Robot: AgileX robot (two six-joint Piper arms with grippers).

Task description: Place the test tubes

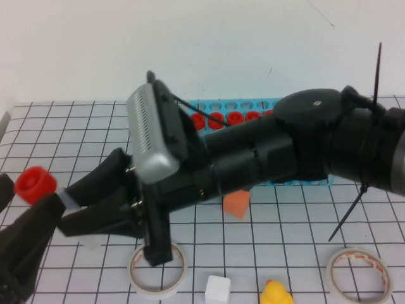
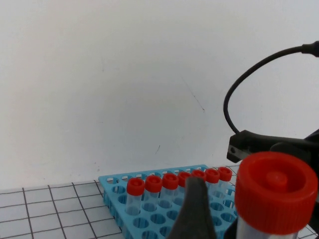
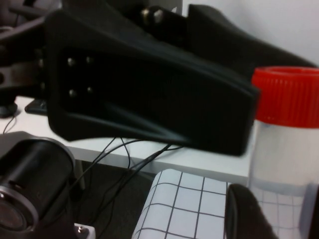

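Note:
A clear test tube with a red cap (image 1: 35, 182) hangs above the mat's left side. My right gripper (image 1: 69, 202), reaching across from the right, is shut on the tube's clear body (image 3: 284, 149). My left gripper (image 1: 30, 197) sits at the lower left, open, its fingers on either side of the cap. One grey finger (image 2: 194, 204) stands apart from the tube (image 2: 275, 191); the other is hidden behind it. The blue rack (image 2: 149, 219) lies at the back (image 1: 243, 103), with a row of red-capped tubes (image 2: 169, 180) in it, partly hidden by the right arm.
Two tape rolls (image 1: 158, 269) (image 1: 356, 273) lie near the front edge. Between them sit a white cube (image 1: 217, 288) and a yellow duck (image 1: 276, 293). An orange block (image 1: 236, 204) rests under the right arm. A white wall stands behind.

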